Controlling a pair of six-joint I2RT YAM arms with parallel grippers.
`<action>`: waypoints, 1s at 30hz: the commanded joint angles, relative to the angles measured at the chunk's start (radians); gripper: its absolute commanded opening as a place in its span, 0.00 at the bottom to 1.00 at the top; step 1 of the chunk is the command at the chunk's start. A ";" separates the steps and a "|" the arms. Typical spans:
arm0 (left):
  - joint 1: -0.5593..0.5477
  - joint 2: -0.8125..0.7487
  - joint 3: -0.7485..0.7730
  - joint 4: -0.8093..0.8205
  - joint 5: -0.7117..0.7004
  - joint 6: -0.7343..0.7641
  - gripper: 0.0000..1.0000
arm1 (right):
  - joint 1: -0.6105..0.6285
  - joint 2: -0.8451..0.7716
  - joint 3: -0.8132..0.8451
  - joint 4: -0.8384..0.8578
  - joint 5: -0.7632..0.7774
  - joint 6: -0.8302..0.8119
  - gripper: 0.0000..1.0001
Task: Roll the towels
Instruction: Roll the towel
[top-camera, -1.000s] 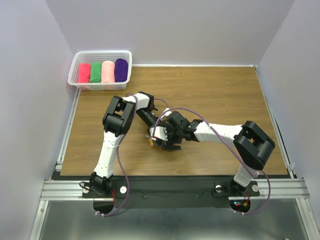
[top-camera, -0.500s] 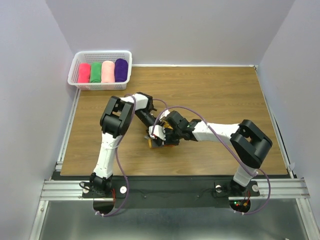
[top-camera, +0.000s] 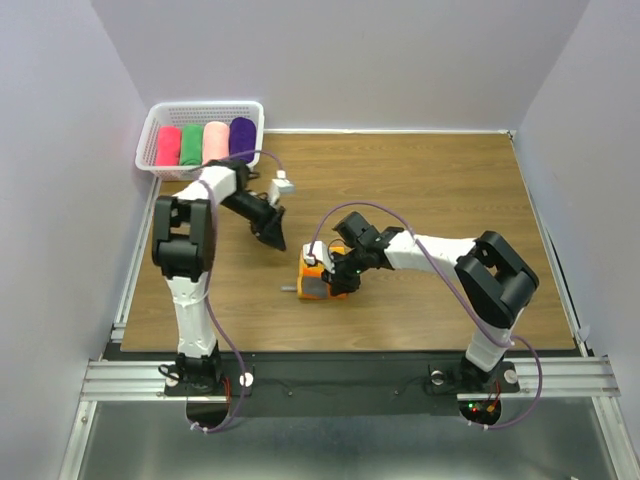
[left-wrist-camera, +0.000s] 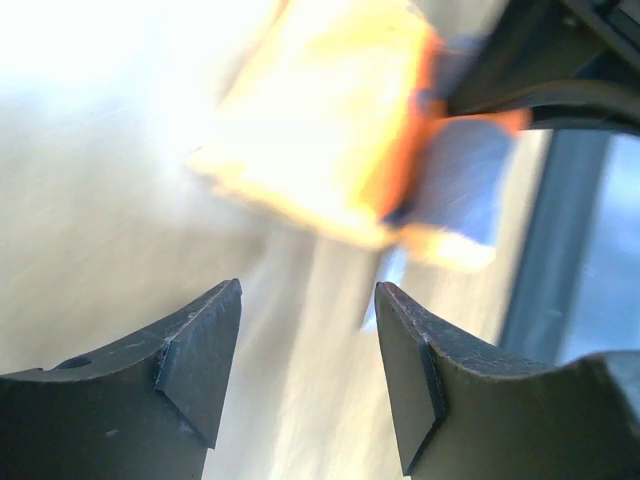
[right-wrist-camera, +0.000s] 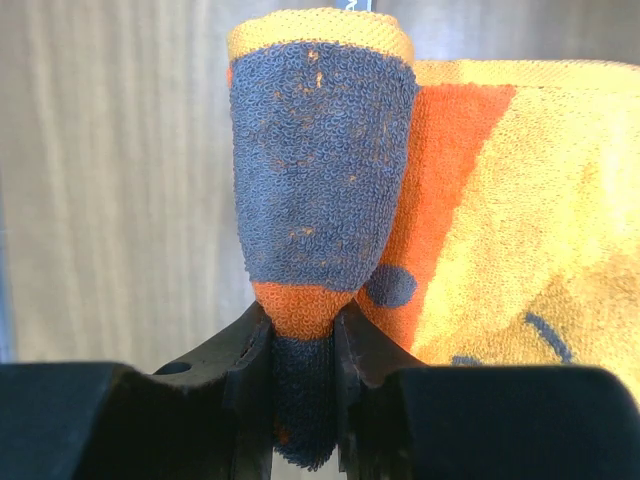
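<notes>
Right pincer (right-wrist-camera: 302, 335) clamped a rolled fold of orange towel (right-wrist-camera: 480, 230), left pincer (left-wrist-camera: 308, 345) wide, empty; next likely needed steady rolling.

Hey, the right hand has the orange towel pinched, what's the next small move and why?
Probably lift the orange towel slightly with the right hand, pinch unchanged. It is shut on a fold of the towel, the left hand stands open and apart from it, and the basket holds four rolls.
</notes>
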 joint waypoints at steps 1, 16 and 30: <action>0.119 -0.115 0.038 0.022 0.039 0.043 0.67 | -0.013 0.059 0.048 -0.165 -0.100 0.051 0.14; -0.098 -1.080 -0.907 0.846 -0.389 -0.004 0.82 | -0.213 0.474 0.425 -0.582 -0.559 0.110 0.21; -0.653 -0.959 -0.974 1.036 -0.674 0.079 0.99 | -0.245 0.599 0.483 -0.695 -0.656 0.098 0.25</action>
